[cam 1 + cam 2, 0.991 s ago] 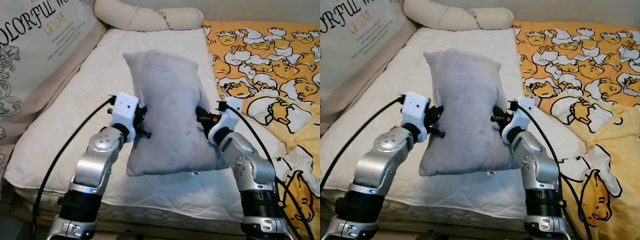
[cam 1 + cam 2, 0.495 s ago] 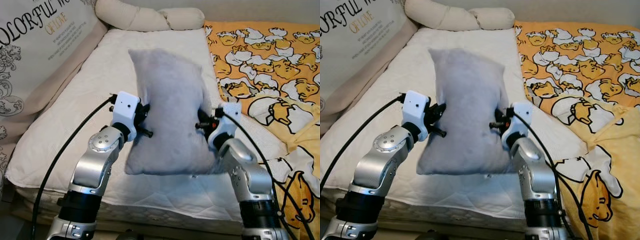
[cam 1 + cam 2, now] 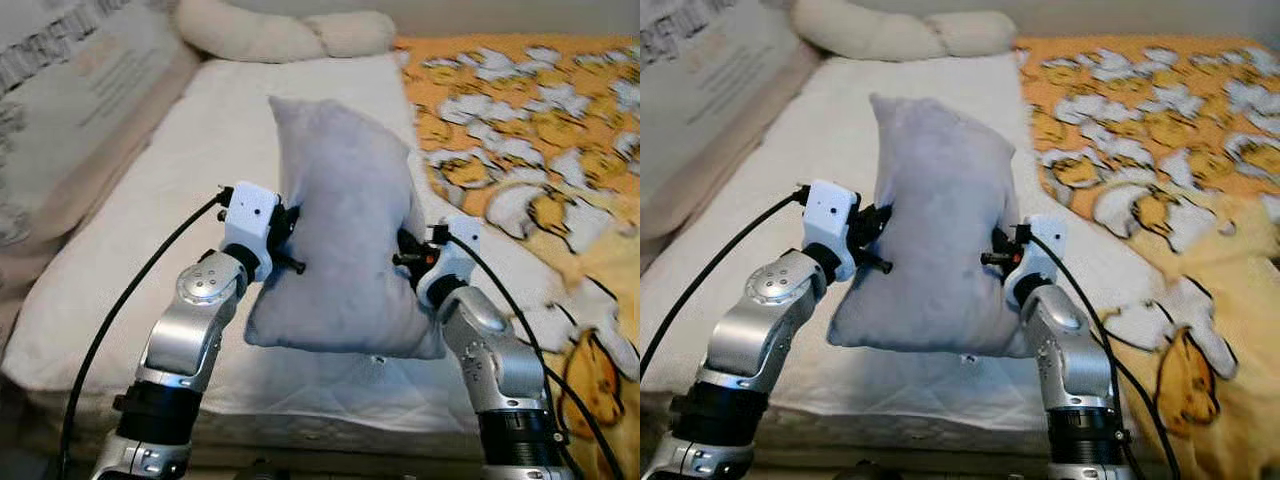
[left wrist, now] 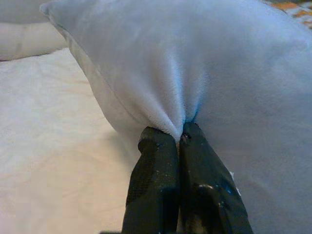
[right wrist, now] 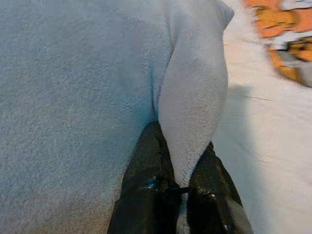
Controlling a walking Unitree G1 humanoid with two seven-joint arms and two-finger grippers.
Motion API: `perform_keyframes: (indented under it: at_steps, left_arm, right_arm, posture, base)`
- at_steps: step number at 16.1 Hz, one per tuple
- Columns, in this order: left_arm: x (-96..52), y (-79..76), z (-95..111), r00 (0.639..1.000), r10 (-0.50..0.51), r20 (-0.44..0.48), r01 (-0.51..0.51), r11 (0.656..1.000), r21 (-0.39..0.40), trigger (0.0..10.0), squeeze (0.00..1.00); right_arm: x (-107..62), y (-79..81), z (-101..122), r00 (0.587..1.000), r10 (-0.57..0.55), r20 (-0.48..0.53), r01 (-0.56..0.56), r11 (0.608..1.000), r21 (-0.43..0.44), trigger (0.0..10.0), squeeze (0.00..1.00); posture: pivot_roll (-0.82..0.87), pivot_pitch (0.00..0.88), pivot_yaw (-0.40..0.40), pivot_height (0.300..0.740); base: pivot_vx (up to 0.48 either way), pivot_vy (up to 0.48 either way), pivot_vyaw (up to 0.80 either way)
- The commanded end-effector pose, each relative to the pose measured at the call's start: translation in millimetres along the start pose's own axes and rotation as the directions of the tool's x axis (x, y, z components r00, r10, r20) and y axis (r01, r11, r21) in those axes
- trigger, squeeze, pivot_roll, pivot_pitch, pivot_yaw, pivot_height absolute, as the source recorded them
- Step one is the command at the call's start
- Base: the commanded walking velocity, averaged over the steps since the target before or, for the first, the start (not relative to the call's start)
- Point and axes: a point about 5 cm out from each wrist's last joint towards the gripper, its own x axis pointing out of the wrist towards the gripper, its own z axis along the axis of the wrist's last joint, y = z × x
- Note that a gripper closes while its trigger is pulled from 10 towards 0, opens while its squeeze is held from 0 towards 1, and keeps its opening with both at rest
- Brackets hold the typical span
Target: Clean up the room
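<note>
A grey plush pillow (image 3: 345, 230) hangs upright above the white mattress (image 3: 150, 230), held from both sides. My left gripper (image 3: 289, 238) is shut on its left edge; in the left wrist view the black fingers (image 4: 161, 170) pinch a fold of the grey pillow (image 4: 204, 73). My right gripper (image 3: 405, 250) is shut on the right edge, where the right wrist view has a flap of the pillow (image 5: 195, 112) squeezed between the fingers (image 5: 146, 175). The pillow's top leans a little toward the bed's head.
An orange duvet with cartoon prints (image 3: 540, 160) covers the right half of the bed. A cream bolster (image 3: 270, 35) lies at the head. A large printed cushion (image 3: 70, 110) leans along the left side. Black cables (image 3: 110, 330) trail from both wrists.
The camera has shifted and the picture is blurred. The pillow tilted slightly clockwise, its top going to the right; the right gripper sits lower than a second ago.
</note>
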Motion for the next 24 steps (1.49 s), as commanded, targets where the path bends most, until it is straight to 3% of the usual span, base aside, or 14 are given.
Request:
perform_keyframes:
  at_steps: [1, 24]
  left_arm:
    - [1.8, 1.9, 8.8, 1.0, -0.008, 0.03, 0.007, 1.0, 0.026, 10.0, 0.0]
    - [2.5, 5.2, 1.1, 1.0, -0.01, -0.005, 0.01, 0.999, 0.038, 10.0, 0.0]
  right_arm:
    - [1.4, 4.7, 11.3, 0.999, 0.01, 0.044, -0.011, 1.0, 0.01, 10.0, 0.0]
    - [3.9, 5.4, 5.1, 1.0, -0.002, 0.012, 0.003, 1.0, -0.023, 10.0, 0.0]
  posture:
    - [0.02, 0.0, 0.069, 0.74]
    - [0.01, 0.0, 0.081, 0.74]
  base:
    - [0.0, 0.371, 0.0]
    - [0.0, 0.37, 0.0]
